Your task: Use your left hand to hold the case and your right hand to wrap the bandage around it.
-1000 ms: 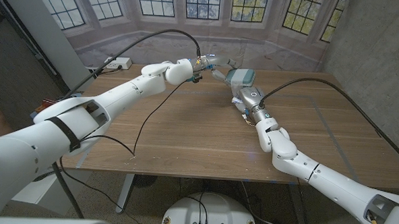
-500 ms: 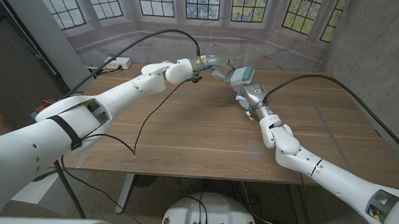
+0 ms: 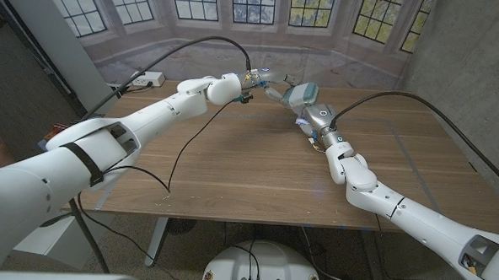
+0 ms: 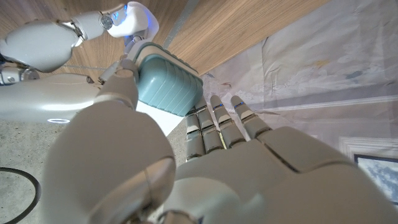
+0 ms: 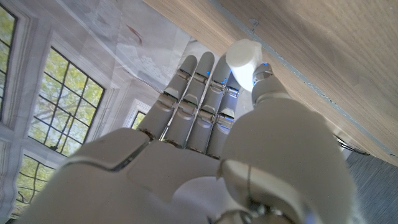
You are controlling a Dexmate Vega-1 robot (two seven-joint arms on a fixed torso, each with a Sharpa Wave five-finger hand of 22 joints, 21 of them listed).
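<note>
So the biggest worry here is the case (image 3: 303, 93) slipping or twisting out of the left hand (image 3: 267, 83). From the left wrist view it looks pinched between the thumb and the fingers (image 4: 214, 121) rather than wrapped in a full palm grip, and it's held up off the surface (image 3: 231, 164) near the far edge. If the right hand (image 3: 311, 117) pulls the bandage tight at an angle, I'd guess the case rotates in that pinch or pops loose and drops.

Second risk: the bandage roll (image 5: 245, 59) itself. In the right wrist view it sits pinched between the right thumb and fingertips, just the end of it showing. That's a small grip on a round thing, so it could roll out or let go mid-turn, and then the wrap goes slack.

Third, smaller: the two hands are right up against each other around the case, so fingers could knock together while circling.

As for the case, it's a teal-blue, rounded-corner box with ribbed lines along its side, looks like hard plastic. There's something white just beside and under it, probably bandage, but I can't tell how much is actually wound on.
</note>
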